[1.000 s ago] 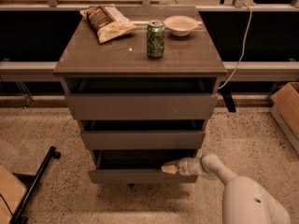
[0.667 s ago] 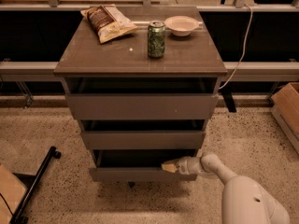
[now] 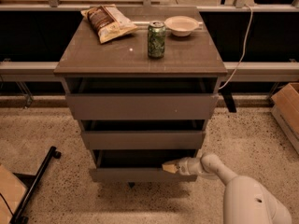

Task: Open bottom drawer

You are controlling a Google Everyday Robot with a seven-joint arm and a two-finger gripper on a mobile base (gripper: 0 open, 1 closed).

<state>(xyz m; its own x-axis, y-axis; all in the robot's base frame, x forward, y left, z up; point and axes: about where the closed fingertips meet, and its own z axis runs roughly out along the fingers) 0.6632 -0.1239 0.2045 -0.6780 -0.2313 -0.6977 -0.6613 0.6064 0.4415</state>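
In the single camera view, a grey cabinet (image 3: 140, 55) with three drawers is seen at the centre of the frame, standing on a speckled floor (image 3: 56, 125). The bottom drawer (image 3: 131, 174) is found at lower centre, beneath the middle drawer (image 3: 142, 139) and the top drawer (image 3: 140, 106). A dark opening is shown behind its upper edge.

The gripper (image 3: 169, 167) is placed at the right part of that upper edge, its tan tip touching the drawer front. Whether it is open or closed cannot be told. The white arm (image 3: 210, 164) is led in from the lower right corner.

On the cabinet top, a green can (image 3: 156, 39) is set upright near the middle, a pale bowl (image 3: 181, 25) just behind it to the right, and a chip bag (image 3: 108, 22) at upper left. A cardboard box (image 3: 287, 108) is seen at the right edge.
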